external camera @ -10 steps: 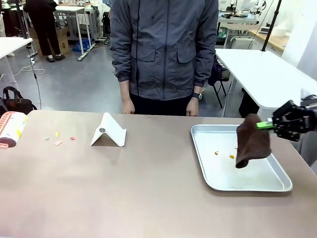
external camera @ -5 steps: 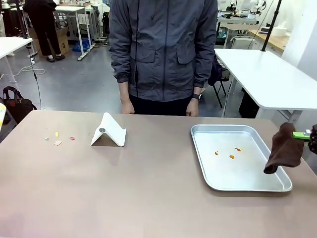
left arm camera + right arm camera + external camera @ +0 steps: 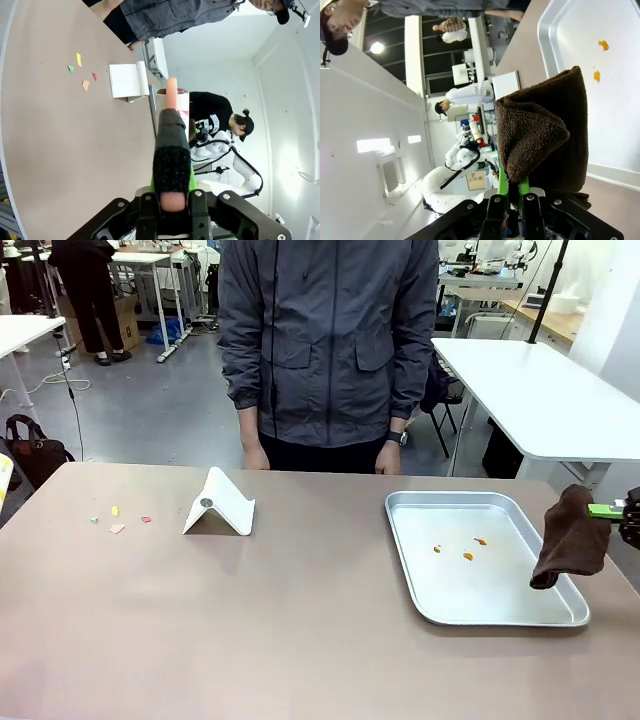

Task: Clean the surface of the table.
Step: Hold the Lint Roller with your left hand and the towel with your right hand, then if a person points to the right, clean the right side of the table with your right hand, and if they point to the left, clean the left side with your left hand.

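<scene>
The brownish-taupe table (image 3: 300,620) carries a few coloured scraps (image 3: 117,518) at its far left. My right gripper (image 3: 627,511) is shut on a dark brown cloth (image 3: 572,540), which hangs just past the right rim of the metal tray (image 3: 410,560). In the right wrist view the cloth (image 3: 540,135) bunches above the gripper (image 3: 512,189), with the tray (image 3: 620,125) behind it. In the left wrist view my left gripper (image 3: 172,150) is shut on the pink handle of a roller (image 3: 172,97), held above the table (image 3: 60,150), with the scraps (image 3: 80,70) farther off.
A white folded card stand (image 3: 218,505) sits left of centre, near the scraps. Three orange crumbs (image 3: 467,555) lie in the tray. A person in a grey jacket (image 3: 330,340) stands at the far edge, hands down. A white-topped table (image 3: 540,390) stands behind on the right.
My right gripper has carried the brown cloth from over the tray to beyond its right rim. My left gripper and the roller have drawn back off the picture's left edge.
</scene>
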You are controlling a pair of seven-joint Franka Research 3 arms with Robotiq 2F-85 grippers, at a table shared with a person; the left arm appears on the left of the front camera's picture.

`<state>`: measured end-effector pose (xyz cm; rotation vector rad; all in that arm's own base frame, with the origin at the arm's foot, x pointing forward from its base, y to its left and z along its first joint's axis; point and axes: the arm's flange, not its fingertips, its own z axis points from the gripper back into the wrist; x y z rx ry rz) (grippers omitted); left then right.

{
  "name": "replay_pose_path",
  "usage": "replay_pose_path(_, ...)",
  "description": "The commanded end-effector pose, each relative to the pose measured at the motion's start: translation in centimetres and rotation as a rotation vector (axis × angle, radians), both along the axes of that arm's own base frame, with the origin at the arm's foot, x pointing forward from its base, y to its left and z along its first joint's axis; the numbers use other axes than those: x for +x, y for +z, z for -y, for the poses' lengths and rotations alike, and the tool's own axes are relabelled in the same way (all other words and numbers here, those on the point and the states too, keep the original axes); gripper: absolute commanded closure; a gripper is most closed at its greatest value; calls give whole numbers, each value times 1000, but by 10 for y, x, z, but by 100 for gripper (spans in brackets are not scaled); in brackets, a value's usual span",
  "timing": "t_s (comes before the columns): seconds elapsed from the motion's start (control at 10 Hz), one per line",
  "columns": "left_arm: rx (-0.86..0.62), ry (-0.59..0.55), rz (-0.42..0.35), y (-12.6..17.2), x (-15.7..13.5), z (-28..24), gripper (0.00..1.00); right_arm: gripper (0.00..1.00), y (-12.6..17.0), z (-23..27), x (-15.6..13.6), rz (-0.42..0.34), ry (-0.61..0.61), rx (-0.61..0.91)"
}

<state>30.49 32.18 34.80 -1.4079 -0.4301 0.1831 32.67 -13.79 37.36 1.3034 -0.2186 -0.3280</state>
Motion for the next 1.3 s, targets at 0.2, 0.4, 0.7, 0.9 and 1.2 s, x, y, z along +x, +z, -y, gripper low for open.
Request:
replay_pose_path(0.2, -2, -2, -15, 6, -4, 5, 100, 100, 7, 0, 0, -18, -18, -2)
replay_pose_path(0.4, -2, -2, -15, 6, -4, 5, 100, 100, 7, 0, 0, -18, -18, -2)
replay_pose_path(0.7, -2, -2, -15, 6, -4, 5, 100, 100, 7, 0, 0, -18, -18, -2)
replay_pose_path(0.9, -2, -2, -15, 6, -4, 5, 100, 100, 7, 0, 0, -18, -18, -2)
replay_pose_path(1.2, -2, -2, -15, 6, -4, 5, 100, 100, 7, 0, 0, -18, -18, -2)
